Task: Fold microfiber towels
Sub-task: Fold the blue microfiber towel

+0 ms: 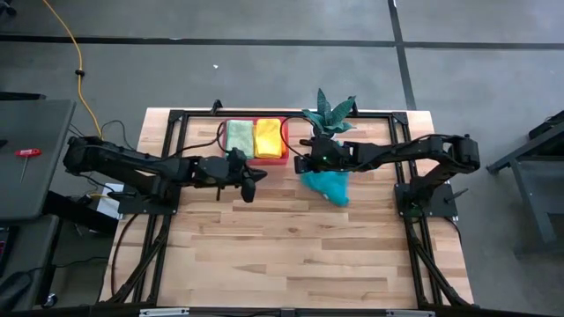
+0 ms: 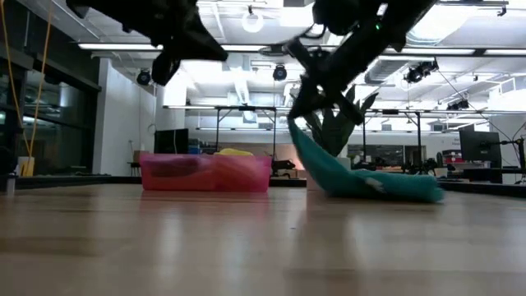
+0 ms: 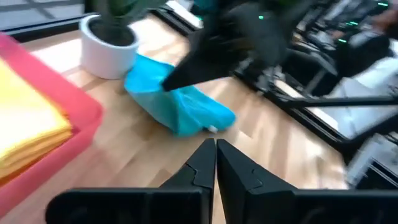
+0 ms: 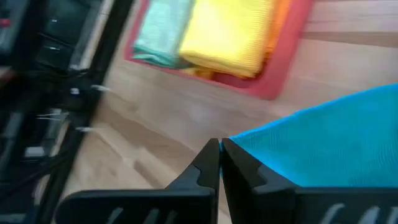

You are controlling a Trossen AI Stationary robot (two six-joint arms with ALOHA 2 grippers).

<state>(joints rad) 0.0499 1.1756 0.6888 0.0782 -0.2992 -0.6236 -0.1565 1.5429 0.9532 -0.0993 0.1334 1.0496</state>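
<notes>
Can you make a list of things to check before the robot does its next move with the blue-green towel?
1. Right tool holds the teal towel: ok. Its fingers are pinched shut on a corner, lifting it.
2. Towel free of the tray: ok. It hangs and trails on the table beside it, not touching.
3. Towel lying flat for folding: not ok. It is bunched, one end raised, the rest slumped on the wood.
4. Left tool ready to help: not ok. It is shut, empty, above the table near the tray.
5. Plant pot out of the way: cannot tell. It stands very close behind the towel.
6. Other towels stowed: ok. The green towel and yellow towel sit folded in the tray.
</notes>
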